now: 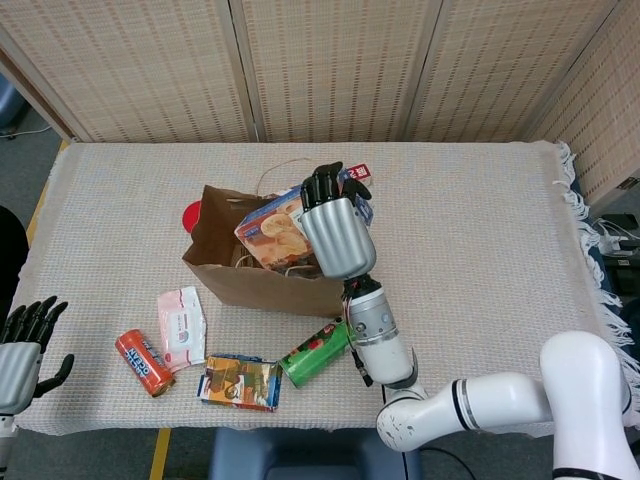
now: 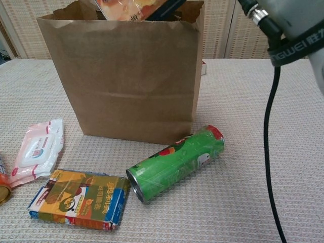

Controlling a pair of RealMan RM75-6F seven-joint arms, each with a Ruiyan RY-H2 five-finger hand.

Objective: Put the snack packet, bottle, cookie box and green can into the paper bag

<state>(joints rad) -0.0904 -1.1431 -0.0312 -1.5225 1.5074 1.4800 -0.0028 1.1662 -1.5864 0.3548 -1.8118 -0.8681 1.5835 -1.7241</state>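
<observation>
My right hand (image 1: 335,228) holds the cookie box (image 1: 272,228) tilted into the mouth of the brown paper bag (image 1: 262,282); in the chest view the cookie box (image 2: 126,8) pokes into the bag (image 2: 126,76) at its top rim. The green can (image 1: 325,350) lies on its side in front of the bag, also clear in the chest view (image 2: 174,162). My left hand (image 1: 22,350) hangs open at the table's left front corner, holding nothing. Wrappers show inside the bag; I cannot tell which items they are.
A pink wipes pack (image 1: 181,325), an orange can (image 1: 143,362) and a flat colourful box (image 1: 238,382) lie left of the green can. A red lid (image 1: 192,214) and a red-white packet (image 1: 345,181) sit behind the bag. A black cable (image 2: 268,152) hangs at right.
</observation>
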